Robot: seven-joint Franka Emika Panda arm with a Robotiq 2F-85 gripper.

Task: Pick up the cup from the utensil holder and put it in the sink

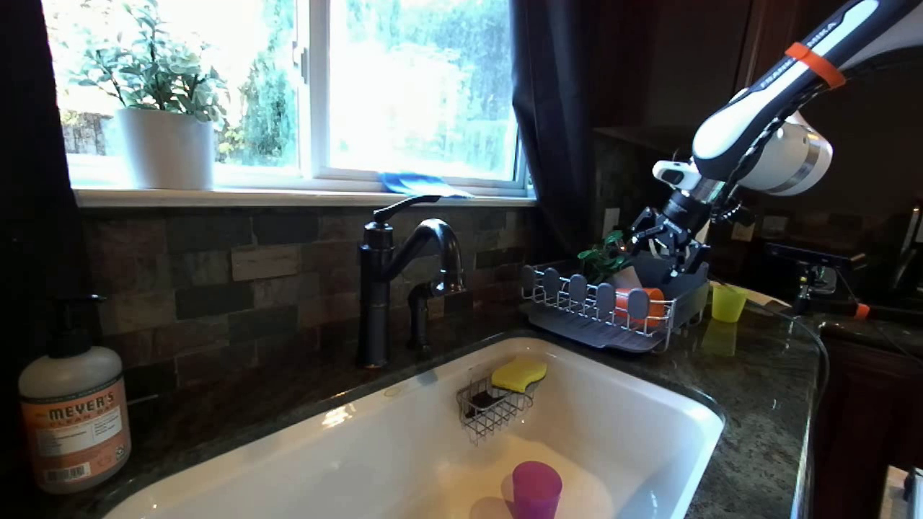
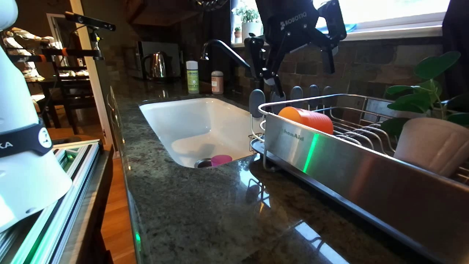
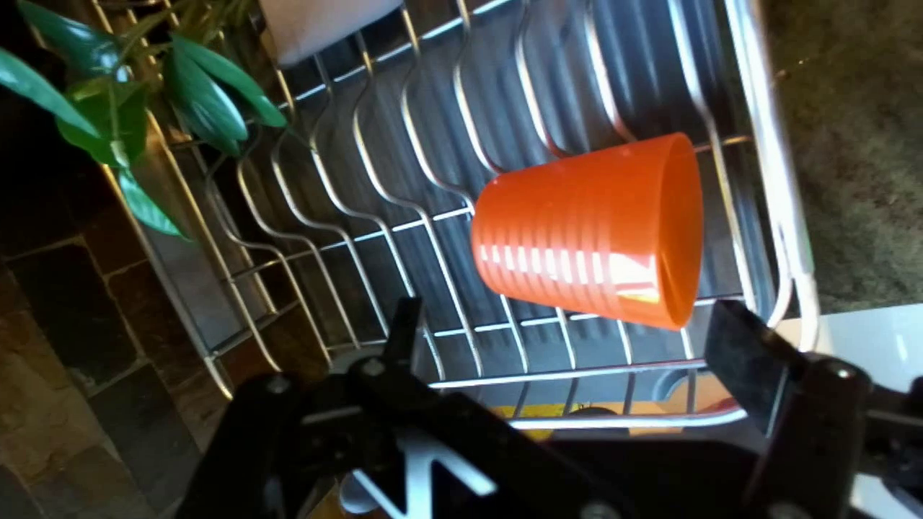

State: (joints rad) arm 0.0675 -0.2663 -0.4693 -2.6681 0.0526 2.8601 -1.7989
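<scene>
see the gripper (image 2: 306,80) hanging above the dish rack (image 2: 340,154) in both exterior views, near the back edge of the dark stone worktop (image 2: 190,209), with fingers (image 2: 328,60) spread wide and apart from the orange cup (image 3: 577,238). find the same broad gap in the wrist view. see that cup lying on its side across the rack's wires, at the end toward the sink (image 2: 187,117), with its mouth turned to the worktop's front edge and its base to the back edge. farther from the sink, in the same rack, find a potted plant (image 2: 432,145) leaning. in an exterior view, note a yellow-green cup (image 1: 728,303) upright on the worktop, just beside the rack, on the side away from the back edge. inside the sink, see a purple cup (image 1: 537,490) on the bottom and, at the corner by the rack, a wire basket (image 1: 497,411) with a yellow sponge (image 1: 520,375) at its top. along the back edge, find a dark faucet (image 1: 375,303) behind the sink and a soap bottle (image 1: 72,425) lettered "meyer's" farther along, away from the rack. beyond the front edge, see the white arm base (image 2: 33,176) over a metal frame (image 2: 67,220).
</scene>
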